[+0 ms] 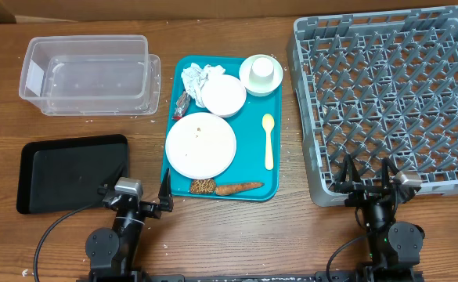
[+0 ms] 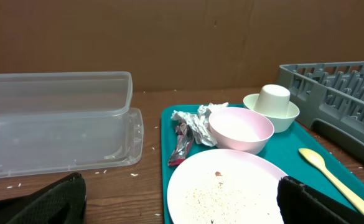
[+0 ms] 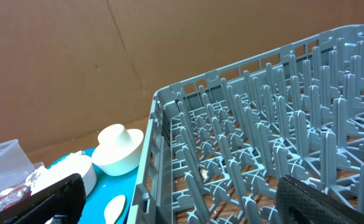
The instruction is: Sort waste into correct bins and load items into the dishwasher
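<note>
On the table's middle sits a teal tray (image 1: 250, 125). A white plate (image 1: 200, 146) with rice grains (image 2: 206, 198) on it lies at the tray's near left. Farther back are a pink bowl (image 1: 224, 95) and a whitish bowl (image 1: 245, 80) with a white cup (image 1: 261, 70) upside down in it. A crumpled napkin (image 1: 196, 77) and a dark-red wrapper (image 1: 182, 102) lie left of the pink bowl. A yellow spoon (image 1: 268, 141) lies to the plate's right. A carrot stick (image 1: 240, 187) and a brown chunk (image 1: 202, 186) sit at the near edge.

To the left are a clear tub (image 1: 88, 39), far, and a black tray (image 1: 72, 172), near. The grey dish rack (image 1: 393, 94) stands on the right.

The left gripper (image 1: 135, 196) is near the black tray. The right gripper (image 1: 367, 182) is by the rack's near edge. Both have jaws wide open and hold nothing.
</note>
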{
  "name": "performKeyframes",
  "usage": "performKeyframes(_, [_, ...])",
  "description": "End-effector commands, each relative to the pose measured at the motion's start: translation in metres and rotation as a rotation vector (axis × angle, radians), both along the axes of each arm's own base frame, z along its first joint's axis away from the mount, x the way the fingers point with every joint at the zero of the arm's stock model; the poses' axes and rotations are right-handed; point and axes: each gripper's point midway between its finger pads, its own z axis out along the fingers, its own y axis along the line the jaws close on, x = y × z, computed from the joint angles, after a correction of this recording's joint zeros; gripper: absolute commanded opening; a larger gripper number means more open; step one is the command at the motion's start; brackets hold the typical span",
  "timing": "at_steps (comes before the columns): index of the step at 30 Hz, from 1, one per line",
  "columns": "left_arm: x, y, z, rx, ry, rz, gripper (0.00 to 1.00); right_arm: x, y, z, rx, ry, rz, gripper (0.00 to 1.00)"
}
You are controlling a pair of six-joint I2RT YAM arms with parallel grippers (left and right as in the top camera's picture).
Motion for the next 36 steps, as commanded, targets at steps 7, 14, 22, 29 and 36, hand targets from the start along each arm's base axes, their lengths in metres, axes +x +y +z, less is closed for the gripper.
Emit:
performKeyframes(7, [0.0, 0.001, 0.0, 0.02, -0.01, 0.006, 1.0, 0.0, 0.001, -0.001, -0.006, -0.008, 0.005, 1.0])
performKeyframes(14, [0.0, 0.001, 0.0, 0.02, -0.01, 0.006, 1.0, 0.0, 0.001, -0.001, -0.006, -0.008, 0.005, 1.0])
performKeyframes(22, [0.0, 0.001, 0.0, 0.02, -0.01, 0.005, 1.0, 0.0, 0.001, -0.001, -0.006, -0.008, 0.005, 1.0])
performKeyframes(29, [0.0, 0.001, 0.0, 0.02, -0.011, 0.007, 1.0, 0.0, 0.001, -0.001, -0.006, -0.008, 0.005, 1.0])
performKeyframes(36, [-0.014, -0.042, 0.005, -0.187, 0.036, -0.249, 1.0, 0.0, 0.001, -0.001, -0.006, -0.008, 0.005, 1.0])
